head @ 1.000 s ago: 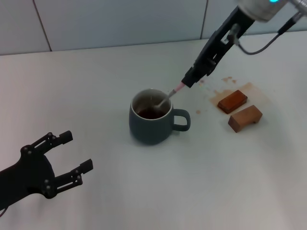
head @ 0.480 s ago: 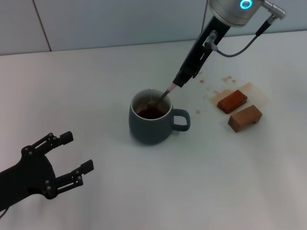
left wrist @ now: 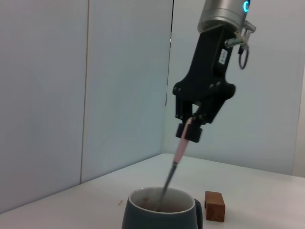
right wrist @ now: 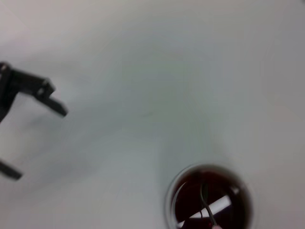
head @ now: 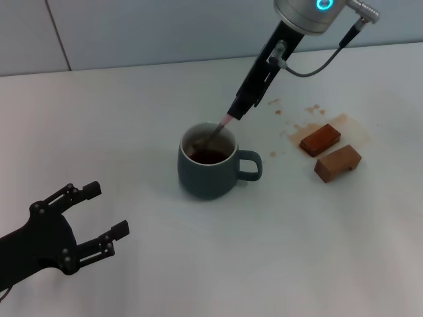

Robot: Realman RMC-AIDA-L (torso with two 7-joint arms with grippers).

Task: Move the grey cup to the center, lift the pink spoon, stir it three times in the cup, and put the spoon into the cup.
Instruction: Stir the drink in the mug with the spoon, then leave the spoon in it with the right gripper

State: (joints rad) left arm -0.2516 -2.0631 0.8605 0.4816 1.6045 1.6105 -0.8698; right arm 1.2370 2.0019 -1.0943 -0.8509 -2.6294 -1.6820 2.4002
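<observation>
The grey cup (head: 210,168) stands near the table's middle, handle toward the right, with dark liquid inside. It also shows in the left wrist view (left wrist: 159,212) and in the right wrist view (right wrist: 209,200). My right gripper (head: 236,109) is above and behind the cup, shut on the pink spoon (head: 223,124) by its handle. The spoon (left wrist: 178,160) slants down with its metal bowl dipped in the liquid. My left gripper (head: 99,218) is open and empty at the front left, well apart from the cup.
Two brown wooden blocks (head: 320,139) (head: 338,162) lie right of the cup, with brown spill stains (head: 301,125) around them. A pale tiled wall (head: 132,33) runs behind the table.
My right gripper has moved left and swung more upright over the cup, sweeping the spoon's bowl through the liquid. The left arm and the cup have not moved.
</observation>
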